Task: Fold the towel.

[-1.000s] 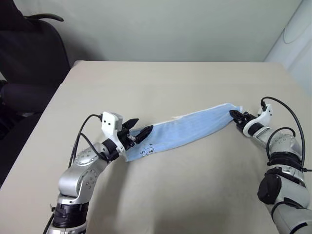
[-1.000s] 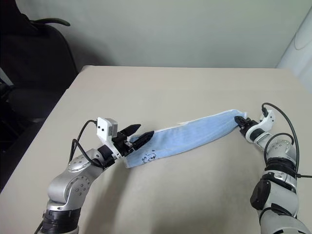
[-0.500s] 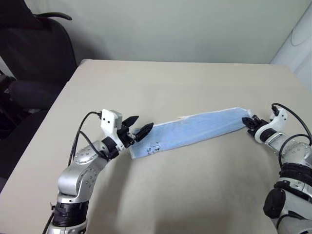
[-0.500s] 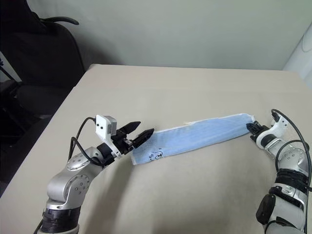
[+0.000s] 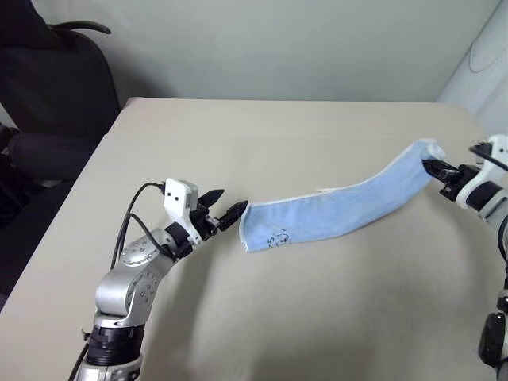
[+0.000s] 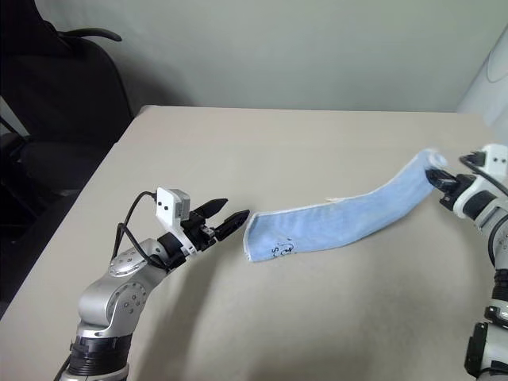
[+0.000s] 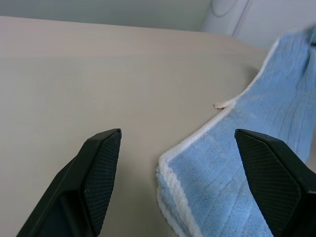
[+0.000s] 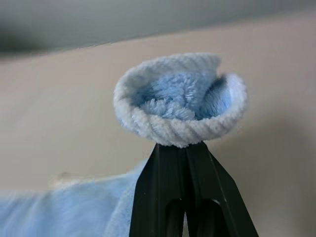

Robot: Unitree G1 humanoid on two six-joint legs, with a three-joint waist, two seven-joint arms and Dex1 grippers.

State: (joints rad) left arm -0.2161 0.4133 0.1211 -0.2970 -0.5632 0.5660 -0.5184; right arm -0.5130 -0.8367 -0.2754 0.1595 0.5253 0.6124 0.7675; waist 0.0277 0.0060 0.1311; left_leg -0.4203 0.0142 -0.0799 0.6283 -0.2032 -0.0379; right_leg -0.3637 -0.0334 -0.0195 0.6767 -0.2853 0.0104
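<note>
Two arms reach over the desk [image 5: 317, 317]. Right hand [image 5: 436, 168] is up off the desk, pinched tight on one end of the towel [image 5: 349, 206], w/ the blue end bunched past its tips. From there the towel hangs down and its other end lies flat, just in front of the left hand [image 5: 225, 213]. Left hand is low, spread wide, holding nothing. Dark print [image 5: 277, 238] shows near that flat end. Black chair [image 5: 48, 79] sits beside the desk, pale wall behind.
</note>
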